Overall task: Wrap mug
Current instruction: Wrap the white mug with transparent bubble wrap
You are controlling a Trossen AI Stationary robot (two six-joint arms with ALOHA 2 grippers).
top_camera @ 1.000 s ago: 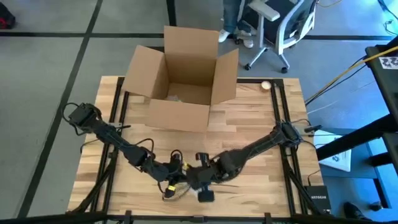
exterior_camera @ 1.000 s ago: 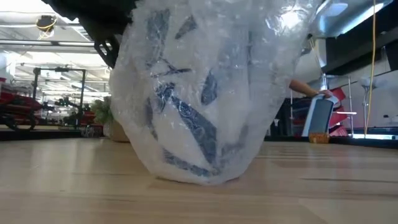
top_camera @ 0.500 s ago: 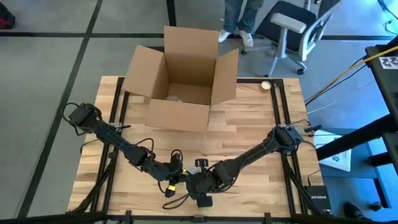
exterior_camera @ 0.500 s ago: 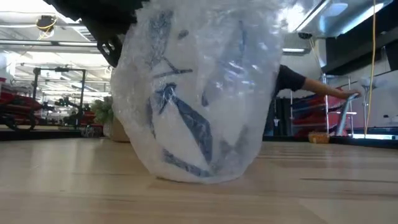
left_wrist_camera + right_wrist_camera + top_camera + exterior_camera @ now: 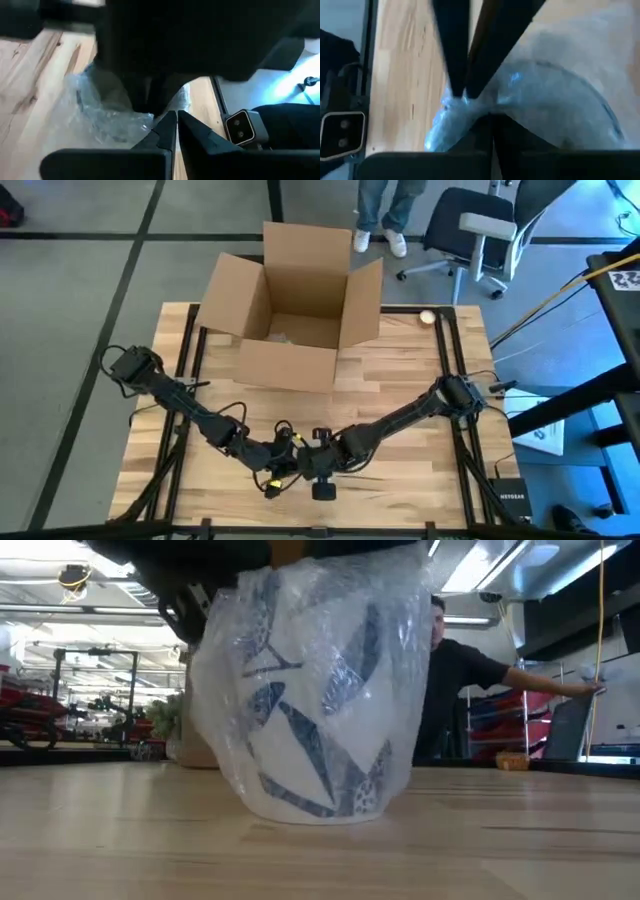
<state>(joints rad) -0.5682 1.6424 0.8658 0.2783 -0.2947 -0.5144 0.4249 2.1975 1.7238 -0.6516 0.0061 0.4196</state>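
where the two dark arms meet near the front edge of the wooden table [image 5: 400,380], a mug [image 5: 320,715] wrapped in clear bubble wrap [image 5: 225,755] sits upright on the boards, white with blue leaf shapes showing through the plastic in the low view. from above, the left arm reaches in from the table's left side, and the left gripper [image 5: 281,467] ends right at the bundle, over its left side; its wrist view shows the two fingers [image 5: 167,131] drawn almost together with only a thin slit between them, the crumpled wrap just beyond their tips, though whether any plastic is pinched there cannot be told. just to the right of it, the right gripper [image 5: 312,464] comes in from the table's right side and sits over the same bundle, touching or nearly touching the left one; in its wrist view the fingers [image 5: 492,127] are pressed together at the rim of the wrapped mug, and again a pinch on the plastic cannot be told. behind both arms, an open cardboard box [image 5: 290,310] stands at the back of the table. farther right, a small round thing [image 5: 428,317] lies by the back right corner. beyond the table a person [image 5: 455,690] in a dark top reaches toward an office chair [image 5: 480,230].
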